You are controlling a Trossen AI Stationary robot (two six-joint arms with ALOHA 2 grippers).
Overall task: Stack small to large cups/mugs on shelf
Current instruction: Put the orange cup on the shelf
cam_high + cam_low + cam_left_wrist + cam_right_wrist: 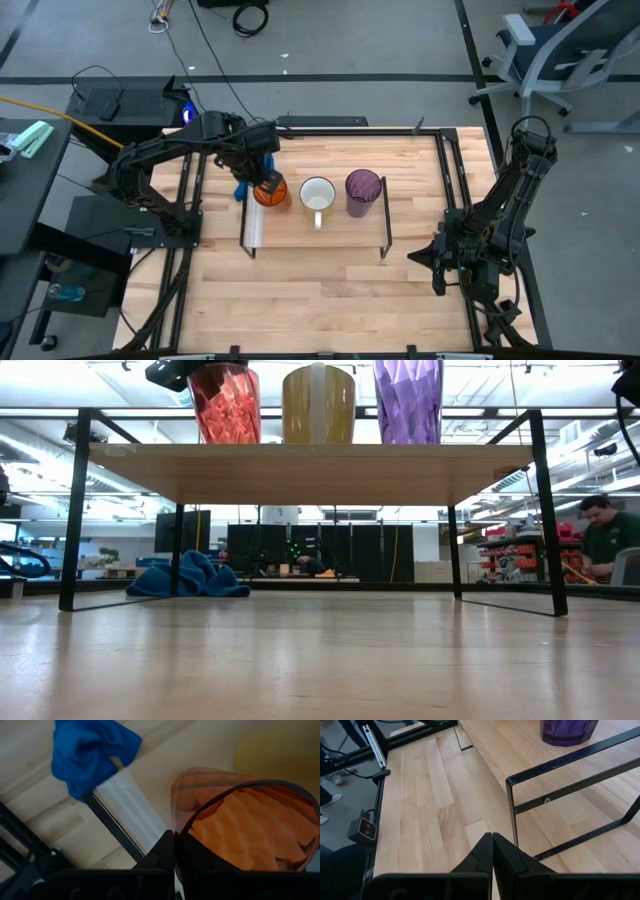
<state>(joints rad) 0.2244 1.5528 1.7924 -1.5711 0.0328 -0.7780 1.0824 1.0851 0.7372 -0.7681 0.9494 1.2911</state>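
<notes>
Low view: faceted translucent orange cup [224, 402] on smooth light-wood shelf [310, 472].

3 vessels: 1 orange cup [270, 190], 1 white mug [317, 194], 1 purple tumbler [363, 187]. 1 shelf [350, 229]. 1 blue cloth [188, 577]. 2 arms.

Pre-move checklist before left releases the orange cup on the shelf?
1. Orange cup over the shelf, at its left end: ok.
2. Order orange, white mug, purple tumbler in a row: ok.
3. Orange cup's base resting on the board: cannot tell, though the low view suggests it.
4. Left gripper shut on the cup's rim: ok.
5. Gap to the white mug: ok, apart.
6. Right gripper shut, parked off the shelf's right end: ok.
</notes>
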